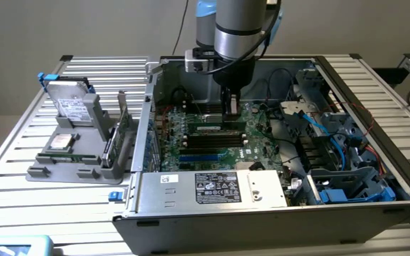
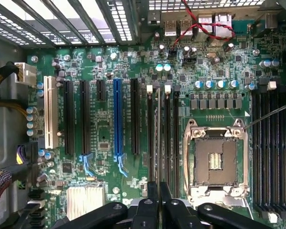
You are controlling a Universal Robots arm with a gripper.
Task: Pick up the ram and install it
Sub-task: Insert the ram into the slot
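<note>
Exterior view, from its left: slatted metal desk (image 1: 20, 176) w/ a gray tray (image 1: 62, 173). One hard drive (image 1: 73, 104) stands upright in the tray and a small square CPU chip (image 1: 61, 141) lies flat in front of it. The drive carries a white sticker, print too small to read. A green card (image 1: 121, 136) w/ metal bracket stands on edge at the tray's side nearest the PC case (image 1: 262, 226).

The case lies open-side up, mid-desk. The power supply at its front wall has a black label (image 1: 215, 188) w/ rows of white marks & logos, none legible.

On the board, the ram (image 1: 215, 127) stands on edge along the memory slots, w/ a pale sticker on its side, text unreadable. The arm comes straight down into the case, and the tool (image 1: 229, 106) sits right on the ram's top edge. Toward the exterior view's right: blue cables (image 1: 319, 128) & drive bays.

Wrist view: tool (image 2: 158, 191) fingers pressed together, pinching the ram (image 2: 158, 133), seen edge-on as a thin gray line. It's lined up w/ one slot in a bank of black memory slots, between a blue slot (image 2: 117, 117) & the bare CPU socket (image 2: 214, 160). Can't tell if it's fully seated. Board print isn't readable. A white slot (image 2: 50, 112) sits at the far side of the blue one, and red wire (image 2: 200, 24) loops by the rear ports.
</note>
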